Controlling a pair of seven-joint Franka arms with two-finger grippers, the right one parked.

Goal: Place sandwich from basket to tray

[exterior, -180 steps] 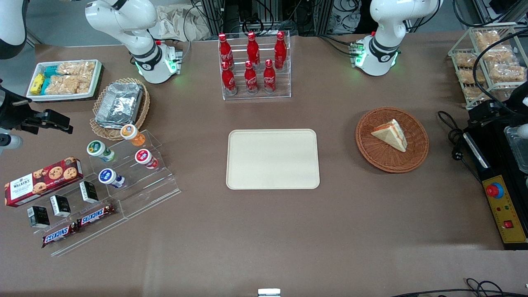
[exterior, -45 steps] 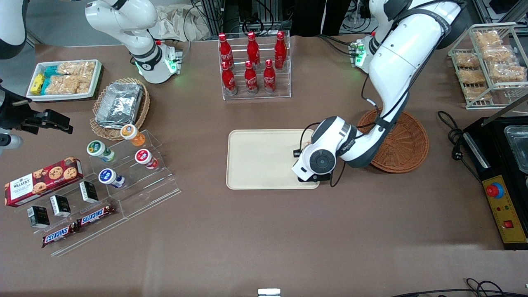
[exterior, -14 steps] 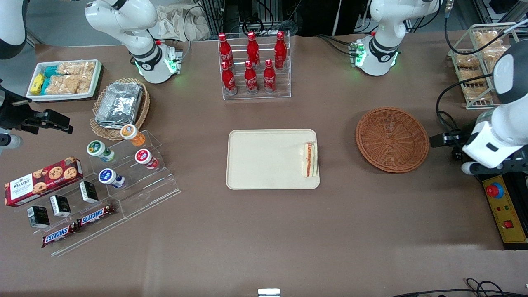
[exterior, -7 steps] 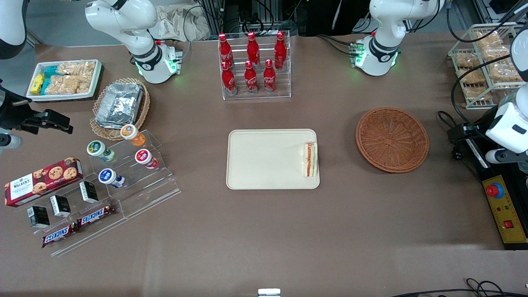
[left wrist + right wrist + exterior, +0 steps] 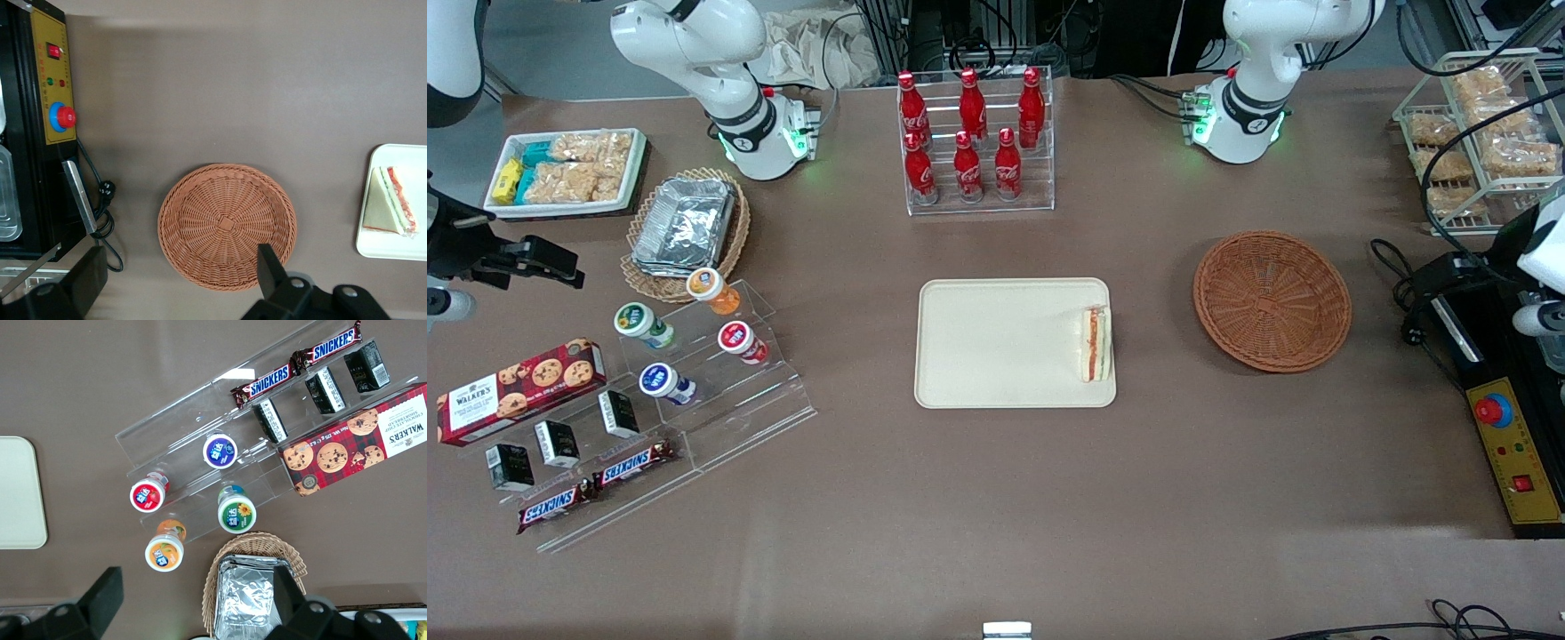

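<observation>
The sandwich (image 5: 1095, 344) (image 5: 389, 210) lies on the cream tray (image 5: 996, 342) (image 5: 400, 248), against the rim nearest the basket, its orange-red and green filling showing. Nothing is in the reddish-brown wicker basket (image 5: 1272, 300) (image 5: 227, 225). My gripper (image 5: 1440, 271) (image 5: 181, 253) hangs high at the working arm's end of the table, beside the basket and over the black control box. Its fingers (image 5: 268, 267) stand wide apart with nothing between them.
A black and yellow control box (image 5: 1516, 453) with a red button and a coiled cable (image 5: 1400, 293) lie beside the basket. A wire rack of snack bags (image 5: 1480, 133) stands farther back. Red bottles (image 5: 971, 142) fill a clear rack farther from the camera than the tray.
The arm has drawn back from beside the basket toward the working arm's end of the table. The sandwich stays on the tray where it lay.
</observation>
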